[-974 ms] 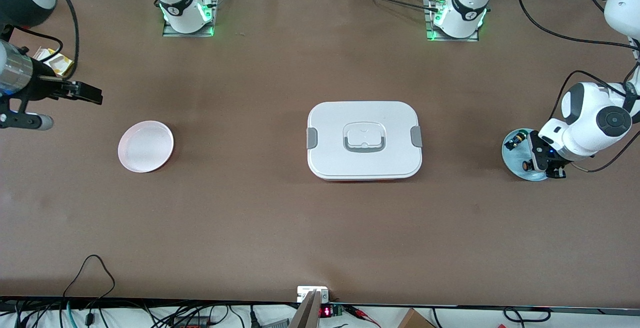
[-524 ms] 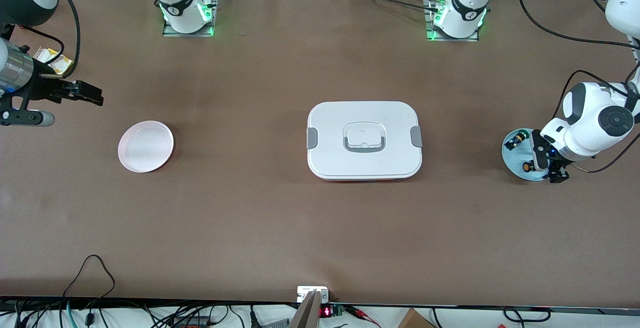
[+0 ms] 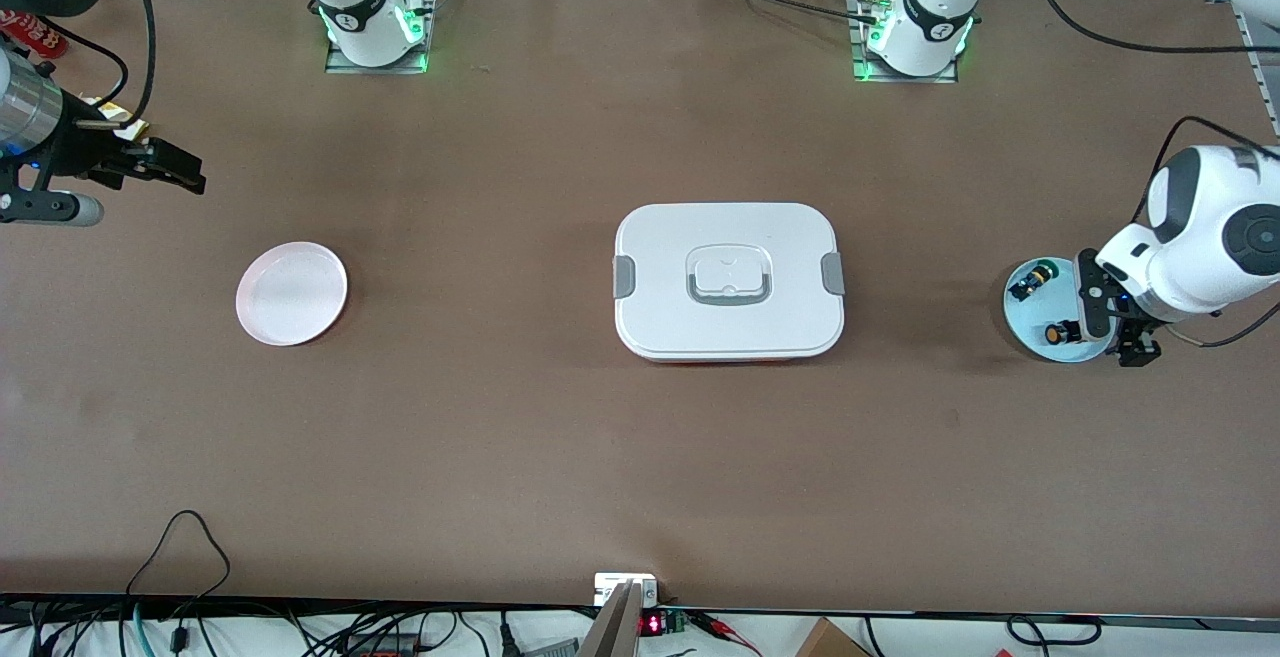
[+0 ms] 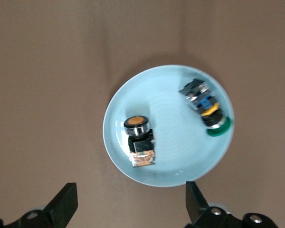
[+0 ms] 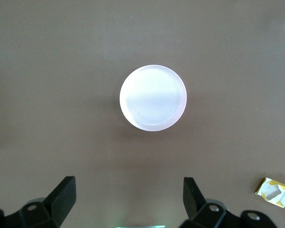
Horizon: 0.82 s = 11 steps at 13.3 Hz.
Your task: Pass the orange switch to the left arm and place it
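Note:
The orange switch [image 3: 1058, 333] [image 4: 138, 140] lies on its side on a light-blue plate [image 3: 1045, 309] [image 4: 175, 137] at the left arm's end of the table. My left gripper [image 3: 1115, 323] [image 4: 129, 194] hangs open over the plate's rim, above the switch and not touching it, with nothing between its fingers. The white box [image 3: 660, 309] sits mid-table with its lid on. My right gripper [image 3: 183, 173] [image 5: 128, 187] is open and empty in the air at the right arm's end, near a pink plate [image 3: 291, 293] [image 5: 153, 97].
A second switch with blue and green parts [image 3: 1030, 282] [image 4: 205, 104] shares the blue plate. A yellow-white wrapper [image 5: 274, 191] lies at the table's edge at the right arm's end. Cables run along the table's edges.
My left gripper has opened, risen off the plate and drawn toward the table's end; the orange switch stays on the plate. My right gripper has drifted slightly toward the bases.

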### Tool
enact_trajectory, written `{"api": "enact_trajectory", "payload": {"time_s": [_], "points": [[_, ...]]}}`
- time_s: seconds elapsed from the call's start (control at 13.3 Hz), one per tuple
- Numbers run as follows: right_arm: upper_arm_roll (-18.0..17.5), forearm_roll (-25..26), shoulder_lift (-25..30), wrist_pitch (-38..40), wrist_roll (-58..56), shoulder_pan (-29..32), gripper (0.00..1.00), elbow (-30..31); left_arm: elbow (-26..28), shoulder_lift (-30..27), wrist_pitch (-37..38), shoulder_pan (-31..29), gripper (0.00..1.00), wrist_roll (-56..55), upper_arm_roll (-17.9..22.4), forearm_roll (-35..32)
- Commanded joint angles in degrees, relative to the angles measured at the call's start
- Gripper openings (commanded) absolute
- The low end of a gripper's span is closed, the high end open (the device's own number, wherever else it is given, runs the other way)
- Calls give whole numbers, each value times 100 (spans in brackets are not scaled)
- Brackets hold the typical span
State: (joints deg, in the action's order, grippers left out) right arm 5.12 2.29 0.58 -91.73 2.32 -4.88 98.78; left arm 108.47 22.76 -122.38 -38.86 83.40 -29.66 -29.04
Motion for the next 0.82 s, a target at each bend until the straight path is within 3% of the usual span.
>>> {"api": "enact_trajectory", "payload": {"time_s": [0.0,0.37,0.6,0.75], "points": [[33,-106,118,33,-91,13,100,46,-728,-114,1195,-25,100,-287,-363,268],[33,-97,74,41,-108,22,100,-104,-2012,-123,3147,-25,100,-1673,-1382,679],[24,-97,65,33,-188,13,100,-113,-2584,-123,3895,-34,100,-3630,-2006,813],[42,-106,83,41,-188,22,100,-148,-2769,-123,4186,-25,100,-4853,-2149,935]]}}
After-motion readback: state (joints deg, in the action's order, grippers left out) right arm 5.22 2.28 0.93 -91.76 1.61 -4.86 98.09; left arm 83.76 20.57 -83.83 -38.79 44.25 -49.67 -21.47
